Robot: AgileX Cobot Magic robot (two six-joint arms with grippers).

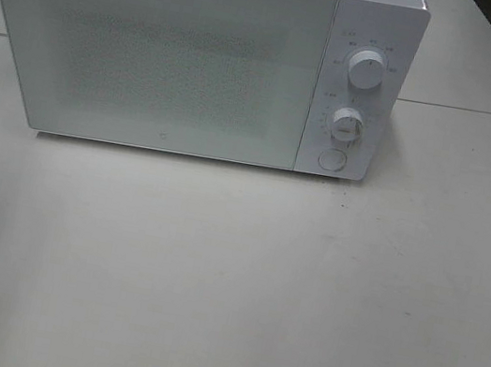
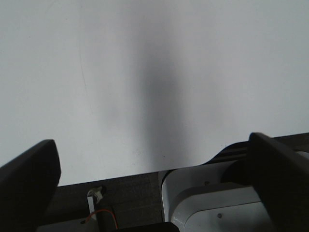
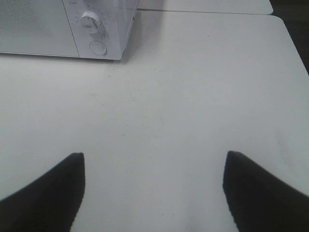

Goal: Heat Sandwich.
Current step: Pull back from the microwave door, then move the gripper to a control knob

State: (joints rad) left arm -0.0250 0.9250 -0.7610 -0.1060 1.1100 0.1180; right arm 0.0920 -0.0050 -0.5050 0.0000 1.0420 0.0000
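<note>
A boxy white microwave (image 1: 173,57) with rounded corners stands at the back of a matte, pale table (image 1: 227,285). Its door (image 1: 155,49) is shut, a flat glossy front with a finely dotted mesh panel. On the control strip a round upper knob (image 1: 365,70) and a lower knob (image 1: 345,123) sit above a flat circular button (image 1: 330,158). The left gripper (image 2: 152,145) hangs over bare tabletop, its dark blunt fingers (image 2: 29,179) spread wide with nothing between them. The right gripper (image 3: 154,158) also gapes wide and empty, its black fingers tapering. The sandwich shows in no view, so its place cannot be told
</note>
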